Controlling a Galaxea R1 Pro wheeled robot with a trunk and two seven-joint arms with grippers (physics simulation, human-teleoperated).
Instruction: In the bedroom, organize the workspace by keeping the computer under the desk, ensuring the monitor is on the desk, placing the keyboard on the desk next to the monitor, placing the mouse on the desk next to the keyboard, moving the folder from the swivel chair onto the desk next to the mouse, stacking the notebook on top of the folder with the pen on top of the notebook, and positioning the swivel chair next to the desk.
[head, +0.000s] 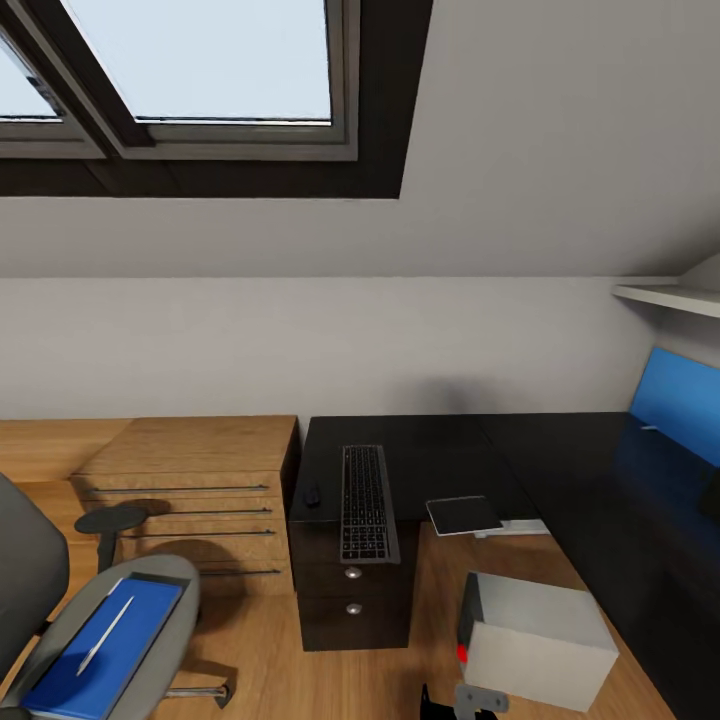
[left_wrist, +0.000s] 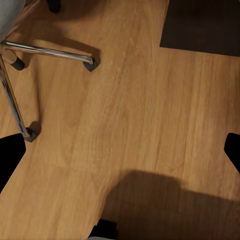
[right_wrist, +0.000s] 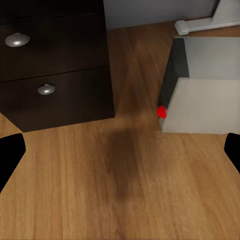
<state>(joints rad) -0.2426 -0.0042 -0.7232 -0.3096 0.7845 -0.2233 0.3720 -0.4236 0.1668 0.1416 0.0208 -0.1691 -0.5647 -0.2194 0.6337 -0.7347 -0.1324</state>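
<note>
Both end effectors hang open over bare floor. The folder (head: 100, 650) lies on the chair (head: 150, 640) with a pen (head: 105, 635) loose on top; lift it tilted and you lose the pen.

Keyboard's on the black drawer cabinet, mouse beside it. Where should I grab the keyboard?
Grip the keyboard across its narrow width, fingers on its two long edges, coming down from above. It lies flat, long axis pointing away from the robot, near end slightly overhanging the cabinet. The mouse likely leaves enough room.
</note>
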